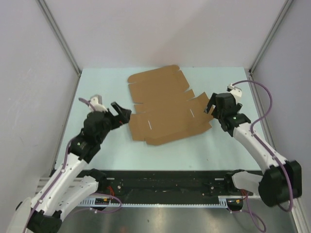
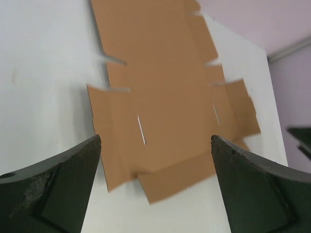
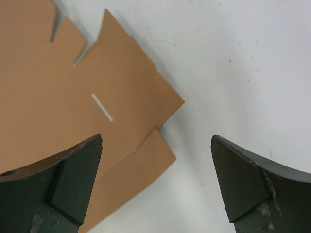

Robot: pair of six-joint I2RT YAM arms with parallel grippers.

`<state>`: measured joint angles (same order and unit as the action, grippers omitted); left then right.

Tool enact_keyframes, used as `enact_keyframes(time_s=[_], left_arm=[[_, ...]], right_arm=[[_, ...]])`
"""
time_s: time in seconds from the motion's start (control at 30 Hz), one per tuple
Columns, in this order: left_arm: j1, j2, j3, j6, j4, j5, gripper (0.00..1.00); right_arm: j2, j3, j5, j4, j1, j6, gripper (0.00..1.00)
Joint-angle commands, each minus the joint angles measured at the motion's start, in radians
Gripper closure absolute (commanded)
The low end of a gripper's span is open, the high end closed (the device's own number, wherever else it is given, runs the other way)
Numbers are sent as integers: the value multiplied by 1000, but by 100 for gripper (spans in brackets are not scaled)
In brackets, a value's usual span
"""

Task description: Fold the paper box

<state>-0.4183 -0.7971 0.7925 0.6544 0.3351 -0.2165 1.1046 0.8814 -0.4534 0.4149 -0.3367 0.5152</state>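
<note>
Lying flat and unfolded on the counter [image 1: 107,145], the paper box [image 1: 165,107] is observed between both grippers, the left gripper [image 1: 122,112] being held wide apart just beside its left edge, the right gripper [image 1: 210,107] likewise spread at its right edge.

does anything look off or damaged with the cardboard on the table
Nothing damaged or spilled. The paper box lies flat and unfolded on the table, turned a little askew to its edges; no tears show. The left end effector and right end effector stand open beside it, empty.
</note>
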Motion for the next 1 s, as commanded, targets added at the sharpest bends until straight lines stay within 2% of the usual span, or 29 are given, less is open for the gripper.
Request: enact_keyframes(time_s=[0.0, 0.13, 0.33, 0.6, 0.67, 0.7, 0.77, 0.8, 0.87, 0.97], left_arm=[[-68, 122, -168, 174, -64, 52, 0], [-73, 196, -220, 171, -2, 60, 0], [-73, 211, -211, 123, 39, 29, 0], [-73, 177, -200, 93, 44, 31, 0], [-73, 176, -203, 88, 35, 37, 0], [-73, 176, -208, 88, 33, 39, 0], [-73, 174, -214, 88, 24, 45, 0], [-73, 171, -217, 88, 22, 46, 0], [-73, 168, -219, 91, 15, 52, 0], [-73, 161, -219, 91, 4, 63, 0]], right_arm=[[130, 8, 143, -238, 82, -72, 0], [312, 66, 162, -287, 125, -107, 0], [472, 143, 220, -347, 169, -158, 0], [656, 220, 442, -376, 231, -207, 1], [675, 234, 519, -384, 234, -205, 8], [690, 238, 541, -386, 237, -205, 17], [699, 246, 587, -387, 235, -208, 28], [701, 246, 599, -386, 234, -207, 37], [707, 246, 645, -377, 232, -213, 43], [712, 246, 677, -354, 219, -219, 58]])
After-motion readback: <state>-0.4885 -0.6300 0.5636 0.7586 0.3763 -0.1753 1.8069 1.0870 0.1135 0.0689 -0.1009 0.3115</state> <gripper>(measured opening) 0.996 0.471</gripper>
